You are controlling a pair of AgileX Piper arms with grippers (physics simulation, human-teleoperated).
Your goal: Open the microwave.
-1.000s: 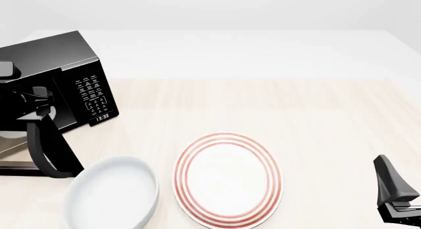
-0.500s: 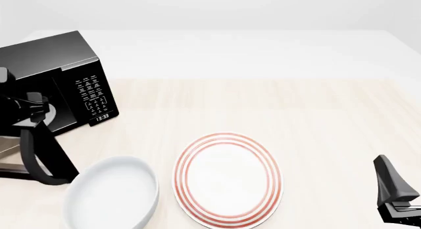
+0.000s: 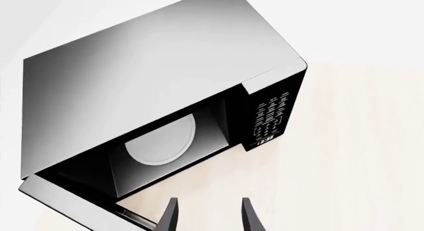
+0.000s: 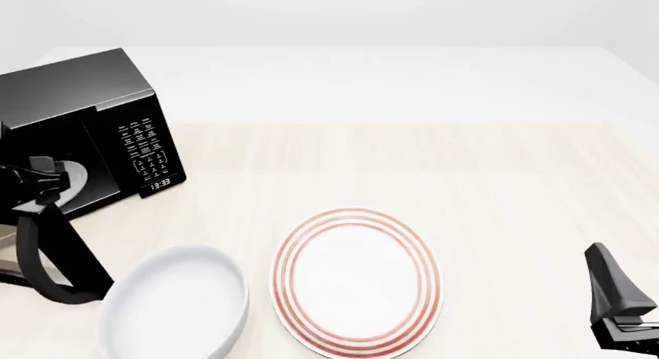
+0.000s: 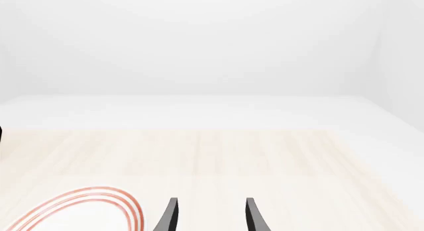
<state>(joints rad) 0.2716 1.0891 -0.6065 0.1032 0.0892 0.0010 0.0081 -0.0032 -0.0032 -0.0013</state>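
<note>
Bright, even, sharp renders with faint soft shadows and washed-out white background.

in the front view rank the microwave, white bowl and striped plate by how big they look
1. microwave, though the frame edge cuts it off
2. striped plate
3. white bowl, close to the plate in size and cropped at the bottom, so uncertain

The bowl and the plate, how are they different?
The bowl is plain white all over, while the plate has red rings round its rim. The bowl is deep with raised sides; the plate is flat. The bowl lies nearer the microwave. Both are round and rest on the table.
</note>
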